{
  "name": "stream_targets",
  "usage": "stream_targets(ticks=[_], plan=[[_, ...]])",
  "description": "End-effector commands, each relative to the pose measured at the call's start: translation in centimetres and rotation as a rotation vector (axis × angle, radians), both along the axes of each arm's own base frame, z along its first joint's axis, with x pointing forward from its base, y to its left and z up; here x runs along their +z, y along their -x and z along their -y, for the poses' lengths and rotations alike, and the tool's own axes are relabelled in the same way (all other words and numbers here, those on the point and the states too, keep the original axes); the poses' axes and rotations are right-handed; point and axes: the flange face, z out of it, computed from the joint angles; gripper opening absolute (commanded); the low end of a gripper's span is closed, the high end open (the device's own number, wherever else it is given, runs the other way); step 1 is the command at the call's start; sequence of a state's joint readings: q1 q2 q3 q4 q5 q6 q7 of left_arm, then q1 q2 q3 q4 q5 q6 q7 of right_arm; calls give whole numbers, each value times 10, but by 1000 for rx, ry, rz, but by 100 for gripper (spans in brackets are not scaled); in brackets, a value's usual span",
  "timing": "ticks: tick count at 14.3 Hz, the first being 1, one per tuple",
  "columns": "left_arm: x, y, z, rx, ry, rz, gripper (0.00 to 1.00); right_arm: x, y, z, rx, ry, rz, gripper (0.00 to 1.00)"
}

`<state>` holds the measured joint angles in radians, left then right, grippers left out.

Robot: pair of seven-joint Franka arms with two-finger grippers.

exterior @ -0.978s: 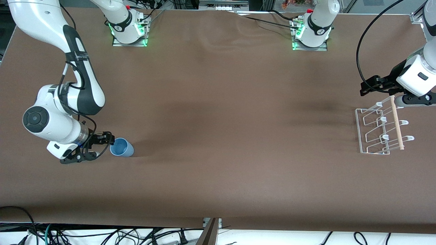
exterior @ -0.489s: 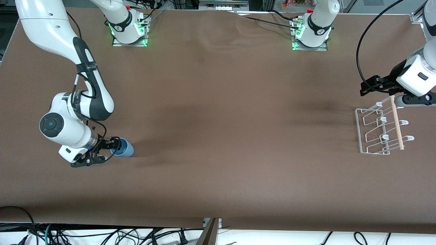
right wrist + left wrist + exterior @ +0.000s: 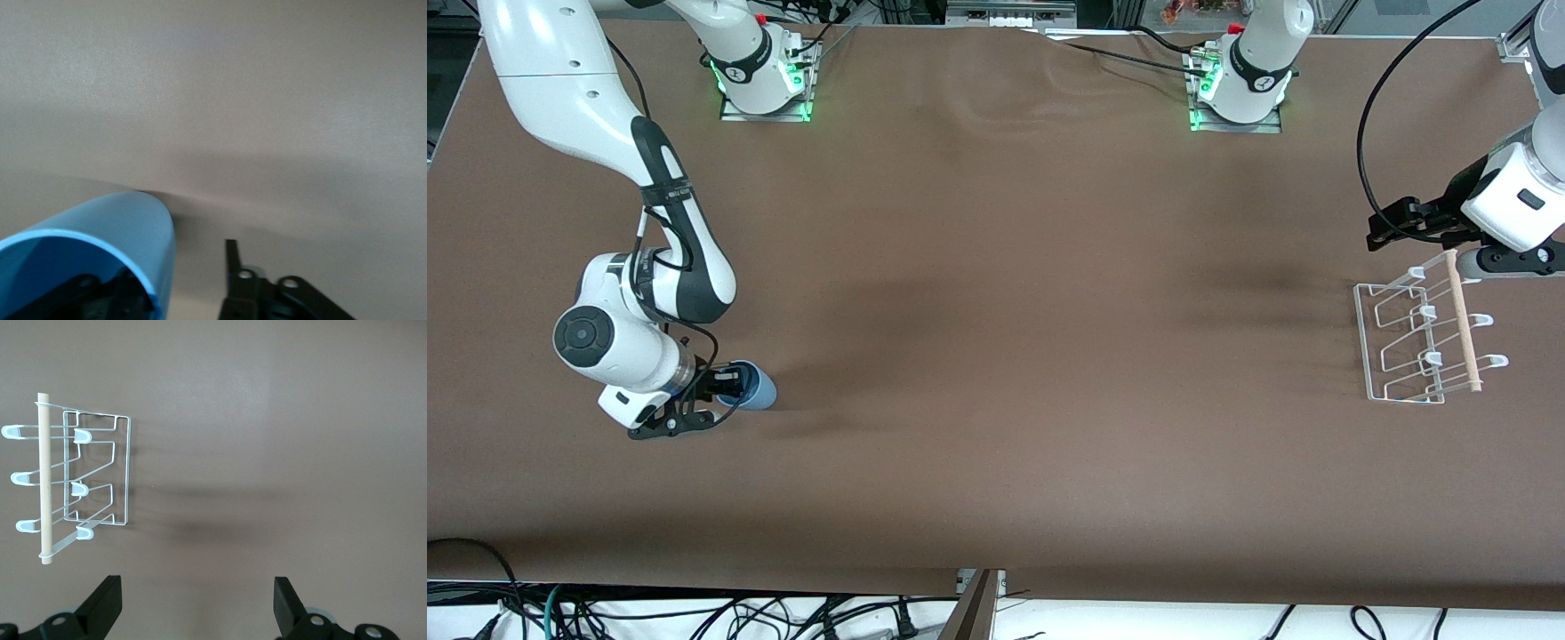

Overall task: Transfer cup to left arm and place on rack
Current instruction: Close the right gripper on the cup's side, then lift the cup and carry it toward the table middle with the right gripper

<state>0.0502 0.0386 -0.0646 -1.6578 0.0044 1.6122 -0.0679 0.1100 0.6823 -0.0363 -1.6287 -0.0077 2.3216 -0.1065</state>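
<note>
The light-blue cup [image 3: 758, 389] stands upright on the brown table, near the right arm's end, with its mouth facing my right gripper [image 3: 716, 398]. That gripper is low at the cup and closing. One finger is inside the mouth and the other is outside the wall. In the right wrist view the cup [image 3: 113, 230] fills one corner, and a gap shows between its wall and the outer finger [image 3: 231, 263]. My left gripper [image 3: 1387, 224] waits open and empty over the table beside the rack [image 3: 1414, 342]. The rack [image 3: 80, 480] also shows in the left wrist view.
The two arm bases [image 3: 765, 76] [image 3: 1240, 84] stand at the table's edge farthest from the front camera. A black cable [image 3: 1365, 133] loops above the left wrist. Bare brown table lies between cup and rack.
My right gripper has moved down to the cup, and one finger has slid into the cup's mouth. The cup has stayed put. The left arm has not moved.
</note>
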Motion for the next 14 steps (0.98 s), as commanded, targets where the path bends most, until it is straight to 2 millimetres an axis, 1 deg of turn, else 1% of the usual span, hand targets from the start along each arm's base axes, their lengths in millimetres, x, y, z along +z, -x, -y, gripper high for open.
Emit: stream_targets(ticks=[1,4,6,9,11,13,14], plan=[[3,-1,0,-1,12,3,100,-5,-3,-7,-11,-6,5,0],[4,0,0,-1,12,3,100,-6,-3,-9,-7,-7,3,0],[4,0,0,0,12,3,100,-2,-4,-11,-10,-16,4,0],[4,0,0,0,14,3,100,3,-5,-14,-59,-59,6,0],[4,0,0,3,13,3,100,16,-5,-18,-85,-92,6,0],[3,-1,0,0,14,1,100,43,-8,-33,-184,-213,-21,0],[3,-1,0,0,14,1,100,58,-13,-43,-231,-276,-38,0]])
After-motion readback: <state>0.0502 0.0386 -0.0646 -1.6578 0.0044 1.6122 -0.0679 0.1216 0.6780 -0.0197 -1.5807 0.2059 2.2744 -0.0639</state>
